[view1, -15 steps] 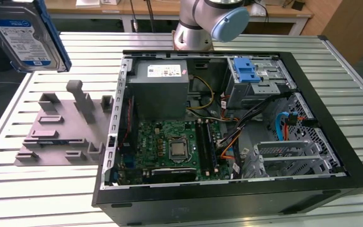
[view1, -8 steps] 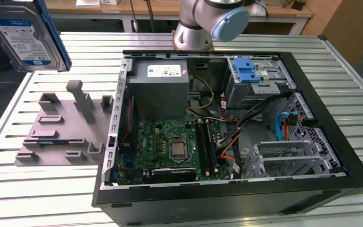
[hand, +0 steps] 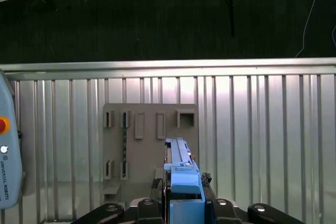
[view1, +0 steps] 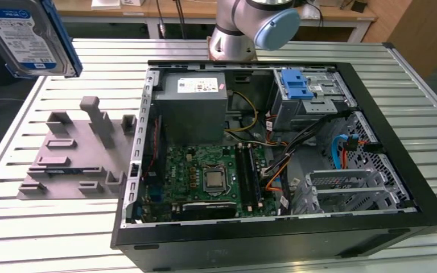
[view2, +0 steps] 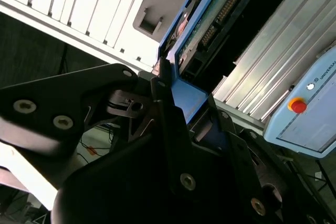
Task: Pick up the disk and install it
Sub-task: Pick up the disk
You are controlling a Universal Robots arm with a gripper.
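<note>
Step in hand: we judge the pick is done and the carry is under way; the install is not yet done.
End effector: in the second wrist view we see the end effector (view2: 170,90) clamped narrow on the blue edge of the disk (view2: 210,19), its black fingers (view2: 163,98) pressed against the carrier frame.
Disk: held in the air, well above the worktop (view1: 52,227). In the exterior view it hangs near the camera at the exterior view's left, label facing us, above the grey stand (view1: 78,153). In the first wrist view we look down its blue edge to the stand below.
Computer case: lies open on the worktop, just beside the stand on the exterior view's right, motherboard and cables exposed.
Drive bay: the metal bay with the blue latch (view1: 298,85) sits in the far corner of the case.
What the move calls for: we judge the disk must cross to the bay, line up square with its opening, and clear the loose cables (view1: 309,136) nearby.
</note>
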